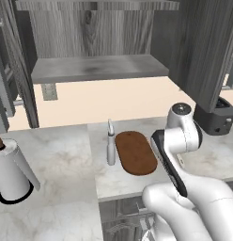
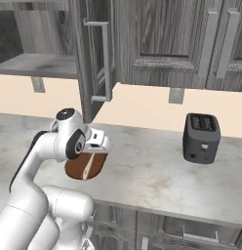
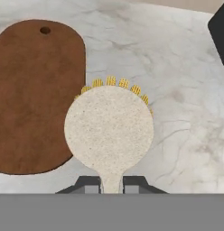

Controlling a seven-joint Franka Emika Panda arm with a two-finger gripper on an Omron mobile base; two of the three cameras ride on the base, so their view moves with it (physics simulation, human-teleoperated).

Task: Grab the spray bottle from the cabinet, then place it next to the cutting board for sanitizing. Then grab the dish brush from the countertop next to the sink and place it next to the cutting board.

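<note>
Nearest the hand camera, the gripper (image 3: pixel 112 182) has its two dark tips pressed against the thin neck of the dish brush (image 3: pixel 109 131), clamped on it just below the round head, whose yellow bristles peek out along the far rim. I judge the brush light and stiff: a slim wooden handle with a small head, easy to carry but apt to pivot between the tips if bumped (the hold sits close to the head, which should keep swing small). The bristles are the only soft part, so setting it down on its back or side seems safest. Just beyond and beside the brush lies the cutting board (image 3: pixel 37 97), flat on the countertop (image 3: pixel 186 113), and the brush head hangs right at the board's edge, overlapping it slightly in this view; whether it touches the stone below cannot be told. From the left base view, the spray bottle (image 1: pixel 111 146) stands upright just beside the board's other long edge, tall and narrow, so probably easy to tip with a careless sweep. Farther back sits a dark toaster (image 2: pixel 201 138), well apart, and above it all the cabinet (image 1: pixel 97 68) hangs open, its shelf bare. Counted: one brush, one bottle, one board, one toaster, one open cabinet bay.
</note>
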